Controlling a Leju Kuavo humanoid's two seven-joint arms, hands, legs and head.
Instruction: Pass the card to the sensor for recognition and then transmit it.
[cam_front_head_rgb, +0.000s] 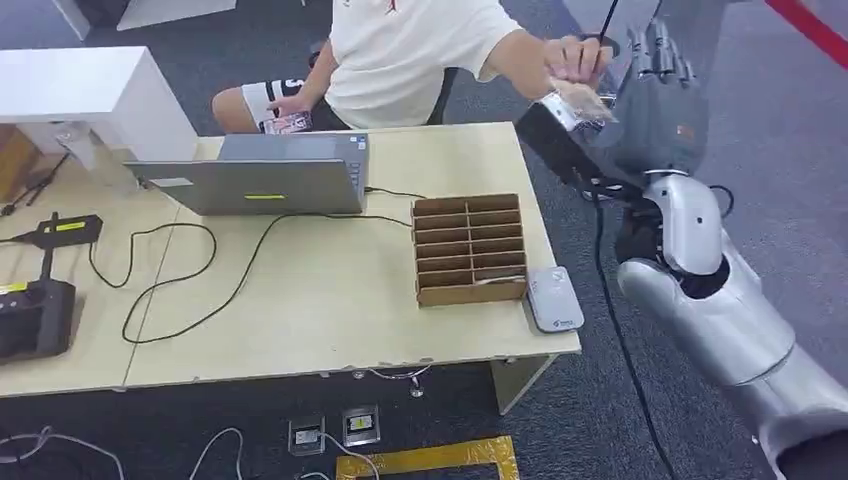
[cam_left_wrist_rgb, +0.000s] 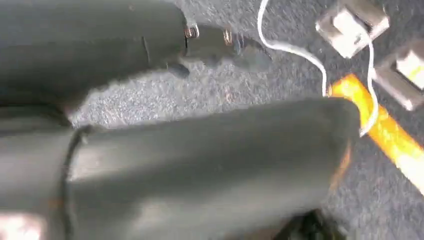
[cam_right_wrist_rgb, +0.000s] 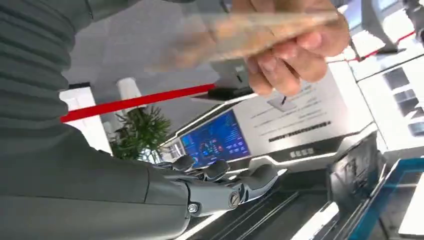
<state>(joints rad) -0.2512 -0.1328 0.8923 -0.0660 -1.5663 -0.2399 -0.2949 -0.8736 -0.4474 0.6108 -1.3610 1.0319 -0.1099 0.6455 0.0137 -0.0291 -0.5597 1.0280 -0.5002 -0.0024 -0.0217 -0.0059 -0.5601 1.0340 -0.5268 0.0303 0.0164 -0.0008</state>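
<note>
Card (cam_front_head_rgb: 583, 100): pinched in a person's hand (cam_front_head_rgb: 575, 58), just beside raised right hand (cam_front_head_rgb: 655, 95), fingers (cam_right_wrist_rgb: 220, 172) apart, empty; left fingers: cannot tell.

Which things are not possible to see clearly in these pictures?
- Card: blurred in the right wrist view; its print is unreadable, and the person's hand covers one end.
- Right hand: head view shows its back, so any touch on the card is hidden.
- Left hand: left wrist view is blurred; finger pose unclear.

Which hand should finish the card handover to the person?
Right. The right hand is raised beside the person's hand, which holds the card. The left hand hangs over the floor.
</note>
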